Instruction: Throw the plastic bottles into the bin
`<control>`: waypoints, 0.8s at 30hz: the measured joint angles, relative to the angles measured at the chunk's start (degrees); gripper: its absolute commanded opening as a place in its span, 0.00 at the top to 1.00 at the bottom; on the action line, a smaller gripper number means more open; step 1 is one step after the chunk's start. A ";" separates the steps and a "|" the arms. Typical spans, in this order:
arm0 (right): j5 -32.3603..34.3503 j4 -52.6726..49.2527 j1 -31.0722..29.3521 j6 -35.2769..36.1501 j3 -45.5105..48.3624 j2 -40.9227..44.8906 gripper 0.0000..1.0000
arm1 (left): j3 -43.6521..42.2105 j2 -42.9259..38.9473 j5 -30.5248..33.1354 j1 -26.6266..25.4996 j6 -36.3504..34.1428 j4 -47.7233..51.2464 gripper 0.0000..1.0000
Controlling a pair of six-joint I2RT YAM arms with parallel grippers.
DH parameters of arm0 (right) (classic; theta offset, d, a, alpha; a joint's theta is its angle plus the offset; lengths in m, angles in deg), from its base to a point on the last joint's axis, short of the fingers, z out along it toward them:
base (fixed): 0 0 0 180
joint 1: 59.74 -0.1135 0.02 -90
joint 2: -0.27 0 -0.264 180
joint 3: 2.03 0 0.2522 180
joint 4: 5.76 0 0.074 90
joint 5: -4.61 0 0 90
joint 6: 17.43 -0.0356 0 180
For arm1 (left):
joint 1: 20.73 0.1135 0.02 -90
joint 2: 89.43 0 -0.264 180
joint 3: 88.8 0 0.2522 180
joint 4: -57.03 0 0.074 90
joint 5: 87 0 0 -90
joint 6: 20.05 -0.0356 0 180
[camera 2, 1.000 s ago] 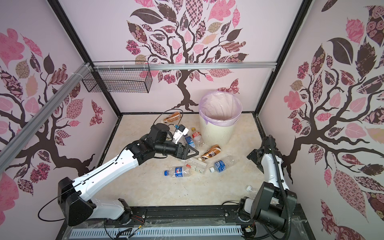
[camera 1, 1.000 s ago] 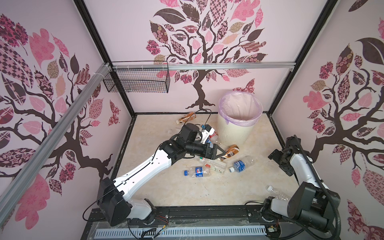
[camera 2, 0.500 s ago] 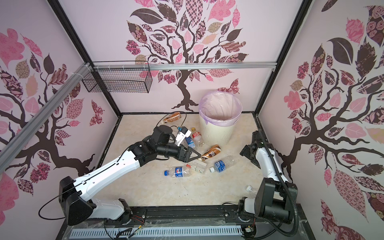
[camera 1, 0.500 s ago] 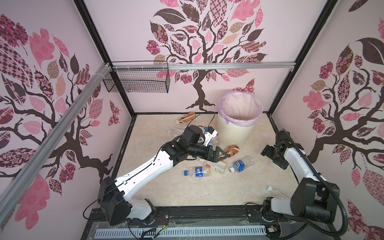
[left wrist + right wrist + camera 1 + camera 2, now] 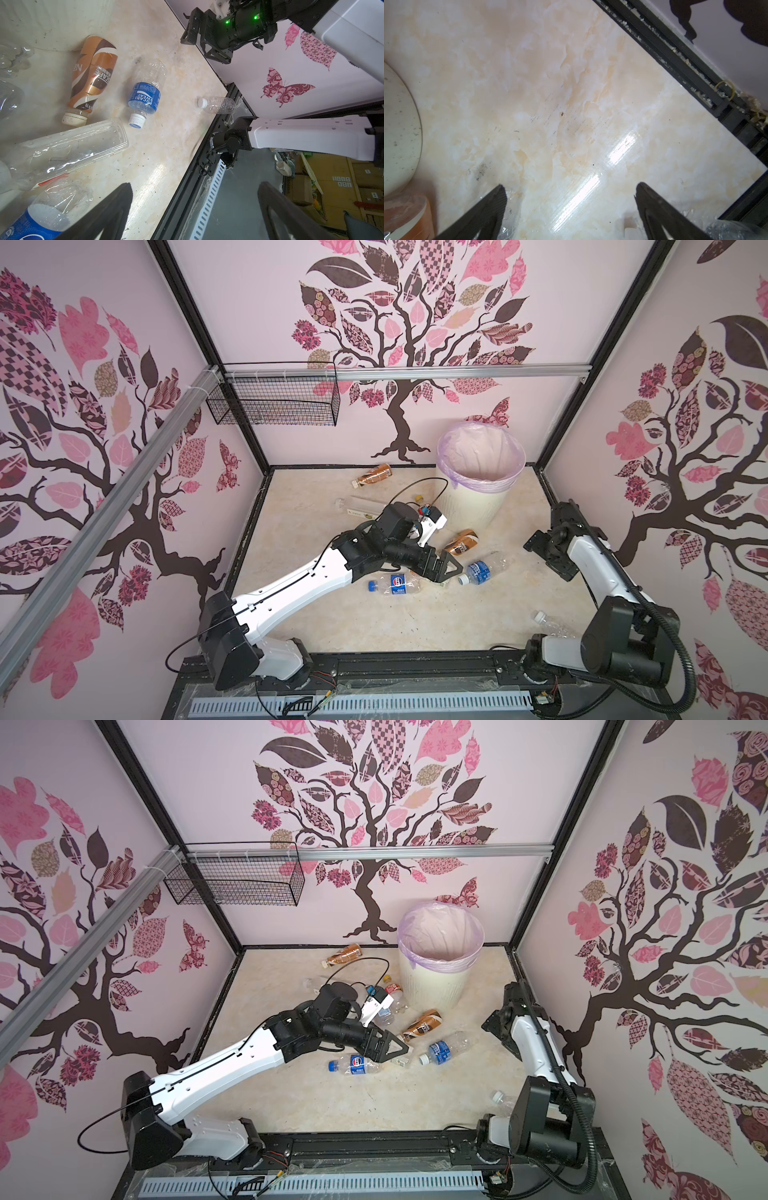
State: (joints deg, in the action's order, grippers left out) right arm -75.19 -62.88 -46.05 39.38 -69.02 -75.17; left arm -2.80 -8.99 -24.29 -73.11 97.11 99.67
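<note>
The task is looking barely begun. In both top views the bin (image 5: 469, 506) is standing at 1 o'clock on the floor (image 5: 332, 622), with no bottle showing inside as far as the liner lets one look. The plastic bottles (image 5: 395, 583) are all lying outside it. A cluster is sitting at the centre, with the blue-label bottle (image 5: 480, 570) and the brown bottle (image 5: 461, 543) just toward 3 o'clock. Another brown one (image 5: 376, 475) is resting against the back wall at 12, and a clear one (image 5: 548, 620) is lying by the front rail (image 5: 415, 657) at 5. The left gripper (image 5: 449, 572) is hovering over the central cluster with its jaws spread wide and holding nothing. The right gripper (image 5: 571, 197) is hanging at 3 o'clock, also wide open and empty, over bare floor between the bin and the right wall. The clearest room is lying from 6 to 8 o'clock, while the bottles against the wall and rail are leaving little room for fingers.
</note>
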 measured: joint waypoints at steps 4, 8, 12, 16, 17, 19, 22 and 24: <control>0.11 0.83 0.00 -2.60 2.49 2.36 0.00 | 0.00 1.27 0.04 -0.09 0.09 0.55 0.02; 0.02 0.90 0.00 -4.90 5.22 5.57 0.01 | 0.00 2.51 0.61 -0.57 0.46 0.74 0.02; 0.61 -0.22 0.00 -8.07 5.29 5.51 0.00 | 0.00 2.86 1.79 -1.31 1.29 0.76 0.02; 1.88 -3.17 0.00 -12.59 5.33 5.60 0.01 | 0.00 2.86 2.69 -1.84 1.95 0.79 0.02; 1.95 -3.85 0.00 -13.90 5.49 5.70 0.01 | 0.00 2.86 2.86 -1.99 1.95 0.83 0.02; 1.38 -4.66 0.00 -16.44 6.73 6.51 0.00 | 0.11 3.04 3.10 -2.27 1.95 1.29 0.02; 0.46 -7.06 0.00 -19.91 8.85 8.96 0.01 | 0.52 3.80 3.30 -2.60 1.79 2.82 0.02; 0.48 -8.94 0.00 -22.25 9.27 11.39 0.01 | 0.81 4.31 3.74 -2.78 1.68 3.91 0.02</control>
State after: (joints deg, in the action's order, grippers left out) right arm -74.71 -71.82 -46.05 17.13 -59.76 -63.78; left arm -1.99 -4.68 -20.55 -75.89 98.79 103.58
